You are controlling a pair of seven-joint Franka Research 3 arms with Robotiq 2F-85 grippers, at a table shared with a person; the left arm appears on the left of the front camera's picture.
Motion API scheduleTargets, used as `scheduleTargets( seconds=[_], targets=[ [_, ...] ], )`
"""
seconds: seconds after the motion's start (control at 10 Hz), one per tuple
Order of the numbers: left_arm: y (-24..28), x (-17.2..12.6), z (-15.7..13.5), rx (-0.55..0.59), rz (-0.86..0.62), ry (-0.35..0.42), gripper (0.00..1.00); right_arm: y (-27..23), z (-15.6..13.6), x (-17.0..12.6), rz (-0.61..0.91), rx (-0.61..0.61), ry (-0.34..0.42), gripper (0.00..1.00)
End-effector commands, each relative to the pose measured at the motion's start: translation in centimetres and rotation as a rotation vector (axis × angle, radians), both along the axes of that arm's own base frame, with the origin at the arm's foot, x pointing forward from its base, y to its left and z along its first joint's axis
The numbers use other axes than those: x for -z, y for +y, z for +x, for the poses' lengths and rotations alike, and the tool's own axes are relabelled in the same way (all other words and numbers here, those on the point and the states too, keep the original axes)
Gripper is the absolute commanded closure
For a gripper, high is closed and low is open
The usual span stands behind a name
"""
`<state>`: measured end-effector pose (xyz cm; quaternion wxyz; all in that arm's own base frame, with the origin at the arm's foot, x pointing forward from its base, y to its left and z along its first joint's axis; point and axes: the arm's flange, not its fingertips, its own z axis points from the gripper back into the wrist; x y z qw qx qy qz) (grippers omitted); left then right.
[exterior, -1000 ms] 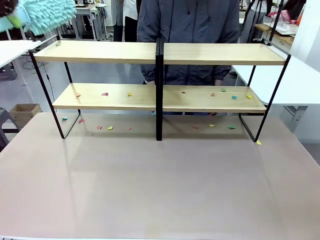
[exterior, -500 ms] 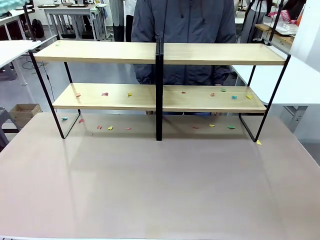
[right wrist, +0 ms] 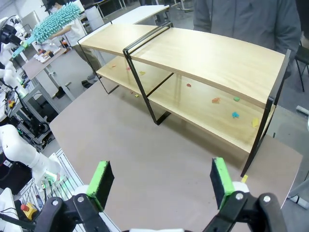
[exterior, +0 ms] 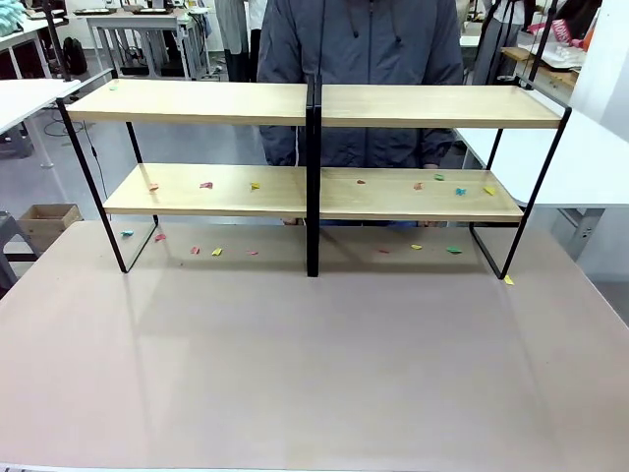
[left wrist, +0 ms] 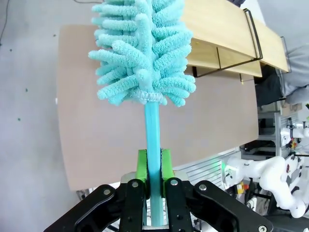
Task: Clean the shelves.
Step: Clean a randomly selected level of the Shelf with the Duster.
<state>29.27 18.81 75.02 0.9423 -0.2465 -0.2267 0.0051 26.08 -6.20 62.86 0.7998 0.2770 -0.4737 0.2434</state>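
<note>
As left jaws pinch fluffy teal duster (left wrist: 144,53), wooden shelves (exterior: 197,101)

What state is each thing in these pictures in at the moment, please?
shelves: upright on the table, lower boards littered, not yet cleaned.
paper scraps: loose on the lower boards and on the table beneath.
duster: held by its handle, raised clear of the shelves.
left gripper: shut on the duster.
right gripper: open, empty, above the table.
person: standing behind the shelves.
</note>
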Motion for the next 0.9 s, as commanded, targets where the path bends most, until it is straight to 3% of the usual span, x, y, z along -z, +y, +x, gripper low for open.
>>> scheduleTargets(
  seconds=[0.0, 0.3, 0.5, 0.8],
  targets=[
    [-0.8, 0.1, 0.8, -0.001, -0.016, -0.020, 0.87, 0.1, 0.0, 0.0, 0.001, -0.001, 0.001, 0.00],
    [-2.2, 0.0, 2.4, -0.046, -0.009, -0.033, 0.87, 0.1, 0.0, 0.0, 0.001, -0.001, 0.001, 0.00],
    [-6.1, -0.4, 4.9, -0.100, 0.029, 0.032, 0.87, 0.1, 0.0, 0.0, 0.001, -0.001, 0.001, 0.00],
    [-15.0, -0.3, 8.0, -0.008, 0.160, 0.067, 0.87, 0.1, 0.0, 0.0, 0.001, -0.001, 0.001, 0.00]
  ],
)
